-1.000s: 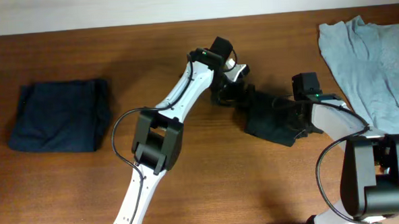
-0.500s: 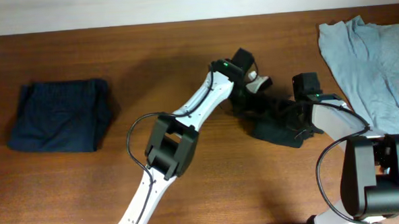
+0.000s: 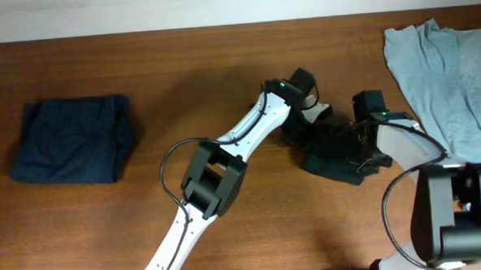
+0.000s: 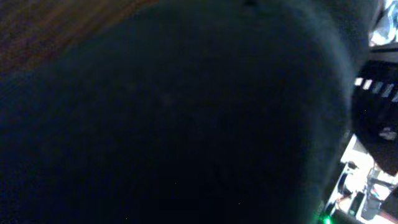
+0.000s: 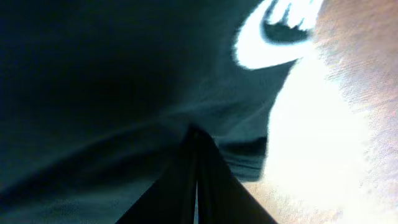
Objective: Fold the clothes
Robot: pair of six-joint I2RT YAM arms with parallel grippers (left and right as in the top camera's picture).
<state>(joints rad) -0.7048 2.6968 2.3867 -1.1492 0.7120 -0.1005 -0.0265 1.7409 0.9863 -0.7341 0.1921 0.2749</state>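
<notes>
The clothes in hand are a black T-shirt [image 3: 335, 151], bunched in a heap right of the table's middle. My left gripper [image 3: 311, 122] is dug into the heap's left edge. Dark fabric [image 4: 174, 118] fills the left wrist view and hides the fingers, which look closed on the cloth. My right gripper [image 3: 361, 144] sits at the heap's right side. In the right wrist view its fingers [image 5: 194, 133] meet in a point, shut on a fold of the shirt [image 5: 124, 93].
A folded dark blue garment [image 3: 74, 138] lies at the left of the wooden table [image 3: 221, 62]. A loose grey-blue garment [image 3: 453, 69] is spread at the right edge, close behind my right arm.
My left arm has swung right and back from the heap's far left corner onto the shirt, and its fingers have gone from open to closed. The right gripper stayed put.
</notes>
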